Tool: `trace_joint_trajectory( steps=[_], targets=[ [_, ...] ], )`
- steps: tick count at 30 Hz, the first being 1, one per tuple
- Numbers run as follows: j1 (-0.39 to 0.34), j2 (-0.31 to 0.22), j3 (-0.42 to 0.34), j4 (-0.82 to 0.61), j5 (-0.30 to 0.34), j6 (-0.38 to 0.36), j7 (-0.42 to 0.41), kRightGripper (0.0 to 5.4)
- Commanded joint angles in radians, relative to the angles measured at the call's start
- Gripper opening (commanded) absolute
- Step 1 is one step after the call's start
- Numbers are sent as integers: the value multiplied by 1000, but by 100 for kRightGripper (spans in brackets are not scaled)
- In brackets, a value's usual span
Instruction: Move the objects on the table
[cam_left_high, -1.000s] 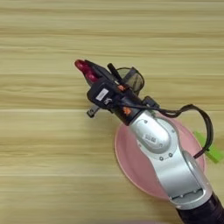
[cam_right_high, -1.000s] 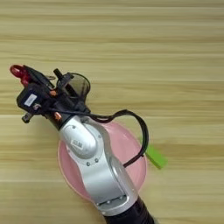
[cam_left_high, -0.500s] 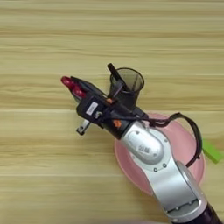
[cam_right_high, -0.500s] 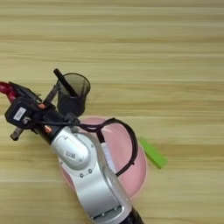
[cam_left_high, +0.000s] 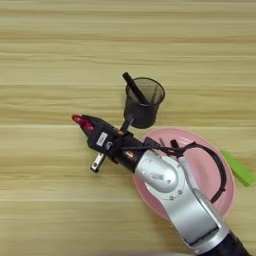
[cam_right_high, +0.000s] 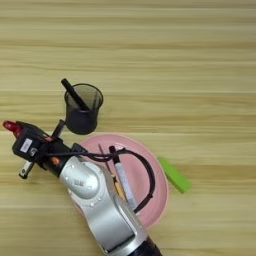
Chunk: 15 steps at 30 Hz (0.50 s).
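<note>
Claw (cam_left_high: 86, 126) pinching red-handled scissors (cam_left_high: 78, 120), left of black mesh cup (cam_left_high: 143, 104) | pink plate (cam_left_high: 210, 170) near-right on tabletop (cam_left_high: 50, 60)

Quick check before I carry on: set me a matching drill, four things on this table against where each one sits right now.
Things:
1. black mesh cup
2. pink plate
3. green item
4. red-tipped thing

Places:
A. lying on the bare wood right of the plate
B. at the gripper's end, left of the cup
C. standing just beyond the plate, a black pen leaning in it
D. partly under the silver forearm, a marker lying on it

Pairs: 1-C, 2-D, 3-A, 4-B
</note>
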Motion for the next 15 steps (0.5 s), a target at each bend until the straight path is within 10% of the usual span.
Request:
trace_joint_trajectory(
  steps=[1,15],
  targets=[
    [-13,35,-6,-22,57,17,7,49],
    [12,42,6,-24,125,111,56,49]
  ],
)
